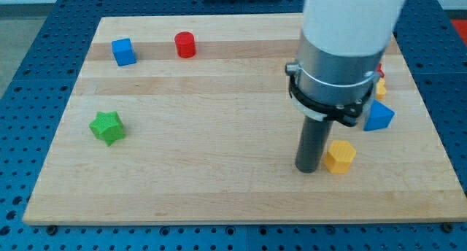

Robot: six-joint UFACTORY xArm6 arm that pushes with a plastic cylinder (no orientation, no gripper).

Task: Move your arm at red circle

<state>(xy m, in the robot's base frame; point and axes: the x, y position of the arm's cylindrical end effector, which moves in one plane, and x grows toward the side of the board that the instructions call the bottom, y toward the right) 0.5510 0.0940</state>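
Although the arm is plainly at work over the wooden board [219,120], almost none of the trip to the red circle [185,44] looks done yet. That red block, a short round one, sits at the far left of the board, just to the right of a blue cube [124,52], with a small gap between them. My tip [308,168] stands down at the near right, well apart from it, with about a third of the board's width and over half its depth between the two.

Right beside the tip, on its right, is a yellow block [340,156], six-sided as far as I can make out; whether the rod touches it or only stands next to it I cannot tell. Farther right lies a blue block [379,117] with slanted faces. Behind the arm's pale housing, bits of a red [380,71] and a yellow piece [380,88] peek out, too hidden to name their shapes. A green star [107,127] rests alone at the middle left.

No jaws exist on this arm, only the straight rod, so nothing is held or clamped.

What is left, as I judge it, is the whole crossing: a long diagonal slide toward the far left. The path between looks bare of blocks, and the star lies off to the near side of that line, so it should not get in the way.
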